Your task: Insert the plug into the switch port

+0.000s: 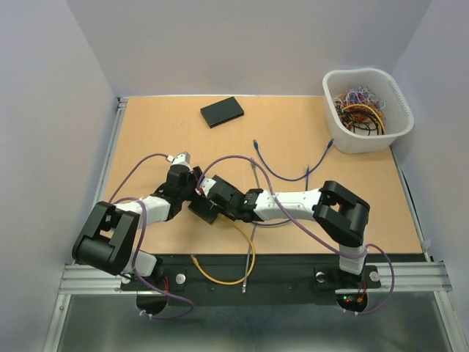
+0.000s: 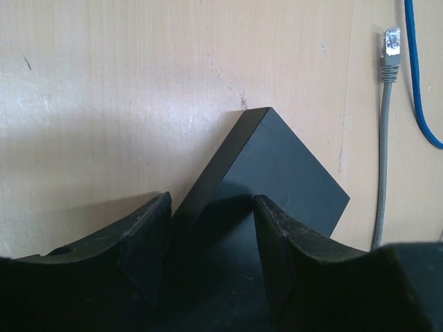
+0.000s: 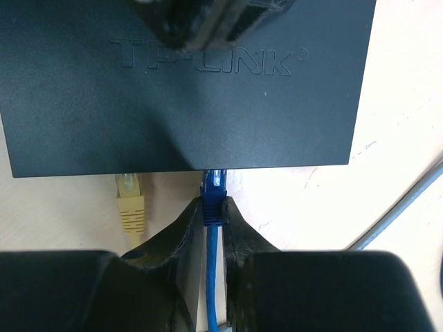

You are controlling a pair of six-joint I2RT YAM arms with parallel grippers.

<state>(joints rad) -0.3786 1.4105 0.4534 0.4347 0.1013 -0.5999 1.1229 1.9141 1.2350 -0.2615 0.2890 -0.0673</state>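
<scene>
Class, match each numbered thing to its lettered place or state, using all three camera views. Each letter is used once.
Things
1. blue plug
2. yellow plug
3. grey plug
4. white basket

Places or states
A. lying loose on the table, nothing gripping it
B. pinched in the right gripper, its tip at the switch
C. at the table's far right corner, holding tangled cables
D. at the switch's edge, not held

Pairs: 1-B, 2-D, 3-A, 4-C
</scene>
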